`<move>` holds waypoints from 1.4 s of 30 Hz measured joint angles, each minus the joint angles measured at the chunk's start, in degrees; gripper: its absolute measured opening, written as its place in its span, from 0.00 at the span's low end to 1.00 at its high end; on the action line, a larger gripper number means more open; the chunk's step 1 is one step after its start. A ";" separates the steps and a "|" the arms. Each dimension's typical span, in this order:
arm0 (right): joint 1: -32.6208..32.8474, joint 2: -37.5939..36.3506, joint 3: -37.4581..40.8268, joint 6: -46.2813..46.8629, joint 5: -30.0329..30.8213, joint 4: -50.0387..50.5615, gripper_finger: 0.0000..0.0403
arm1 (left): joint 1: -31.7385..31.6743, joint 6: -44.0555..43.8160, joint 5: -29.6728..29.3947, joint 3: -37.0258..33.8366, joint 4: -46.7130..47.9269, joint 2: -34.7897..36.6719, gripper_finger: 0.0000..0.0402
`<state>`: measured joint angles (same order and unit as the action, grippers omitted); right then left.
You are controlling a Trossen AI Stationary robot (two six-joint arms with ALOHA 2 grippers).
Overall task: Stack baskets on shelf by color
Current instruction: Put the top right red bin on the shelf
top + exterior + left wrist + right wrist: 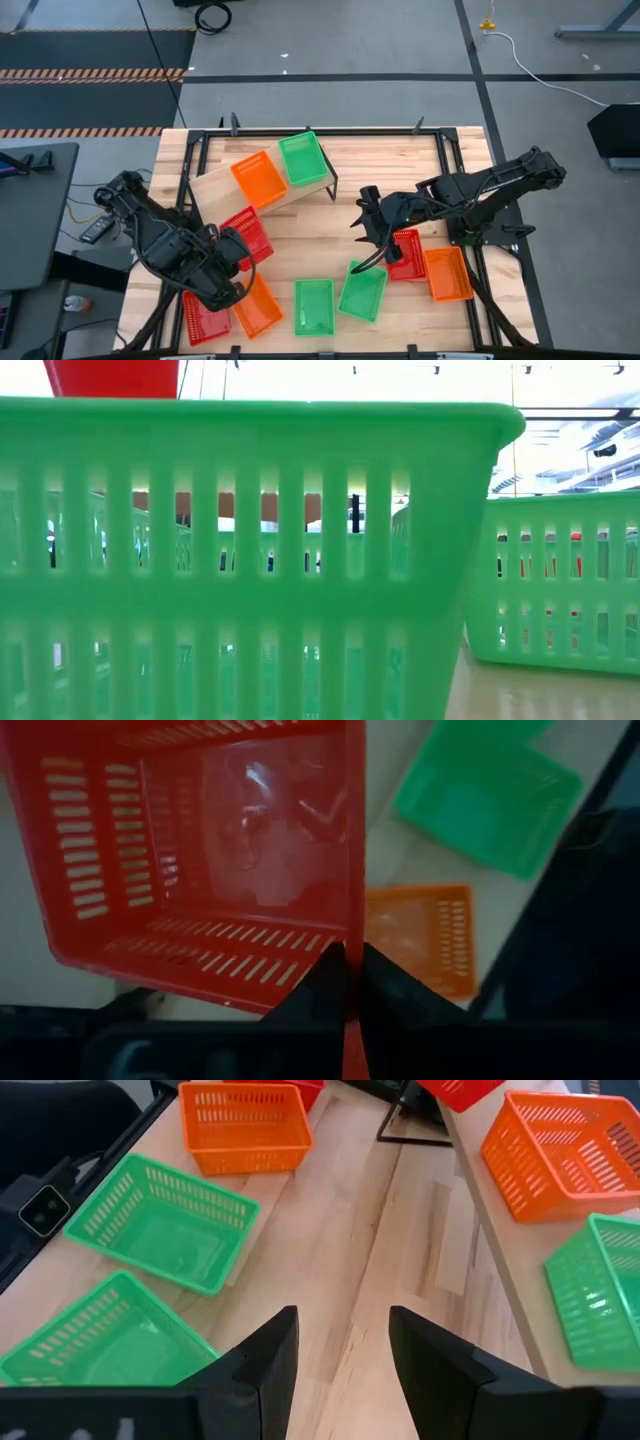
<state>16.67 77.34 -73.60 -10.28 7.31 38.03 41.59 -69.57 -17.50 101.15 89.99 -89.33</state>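
Left gripper (347,982) clamped on the rim of a red basket (246,236), carrying it by the shelf (215,185), presumably for placement there; right gripper (342,1342) apart, empty, over mid-table

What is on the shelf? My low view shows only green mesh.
Observer: One orange basket and one green basket sit side by side on the shelf.
Operator: Is the left arm carrying anything?
Observer: Yes. The left gripper is shut on a red basket, gripping its wall, beside the shelf's orange-basket end.
Operator: And the right?
Observer: The right gripper is open and empty, over the table in front of the shelf.
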 joint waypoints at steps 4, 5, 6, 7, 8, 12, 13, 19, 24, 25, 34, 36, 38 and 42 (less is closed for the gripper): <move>-0.01 0.00 0.00 -0.10 0.02 -0.07 0.41 | -1.24 -0.52 0.85 -4.38 0.02 2.79 0.04; -0.01 0.00 0.00 -0.24 0.02 -0.07 0.41 | -1.50 -1.16 0.98 -5.22 0.01 3.69 0.04; -0.01 0.00 0.00 -0.33 0.02 -0.05 0.41 | -1.79 -1.96 1.23 -5.94 0.10 4.53 0.04; -0.01 0.00 0.00 -0.37 0.02 -0.05 0.41 | -2.08 -2.41 1.67 -6.58 0.13 5.28 0.04; -0.01 0.00 0.00 -0.39 0.04 -0.05 0.41 | -2.33 -3.07 2.08 -7.14 0.06 5.93 0.04; -0.01 0.00 0.00 -1.30 0.04 0.00 0.41 | -2.59 -2.77 2.22 -8.36 0.03 8.06 0.04; -0.01 0.00 0.00 -1.42 0.04 0.04 0.41 | -2.88 -2.06 2.24 -8.75 -0.02 8.55 0.04; -0.01 0.00 0.00 -1.98 0.04 0.02 0.41 | -5.37 -0.37 2.94 -12.44 0.02 11.91 0.04; -0.01 0.00 0.00 -3.95 0.06 -0.63 0.41 | -7.55 2.03 4.32 -16.02 0.05 14.00 0.04; -0.01 0.00 0.00 -4.44 0.06 -1.20 0.41 | -7.88 2.76 4.54 -16.60 0.11 14.33 0.04; -1.95 0.00 0.00 -9.26 0.39 -6.23 0.41 | -9.44 10.65 5.55 -20.19 0.04 14.50 0.07; -2.68 0.00 0.00 -10.50 1.73 -7.17 0.41 | -9.87 11.99 5.62 -20.84 -0.03 14.50 0.08; -3.57 0.00 0.00 -11.04 2.70 -8.46 0.41 | -10.48 12.33 5.69 -21.45 -0.02 14.48 0.09; -5.76 0.00 -0.02 -11.35 3.10 -10.58 0.41 | -11.85 13.70 5.64 -23.99 -0.01 16.41 0.09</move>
<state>10.92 77.34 -73.63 -21.63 10.41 27.45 29.74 -55.87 -11.86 77.16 89.98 -72.92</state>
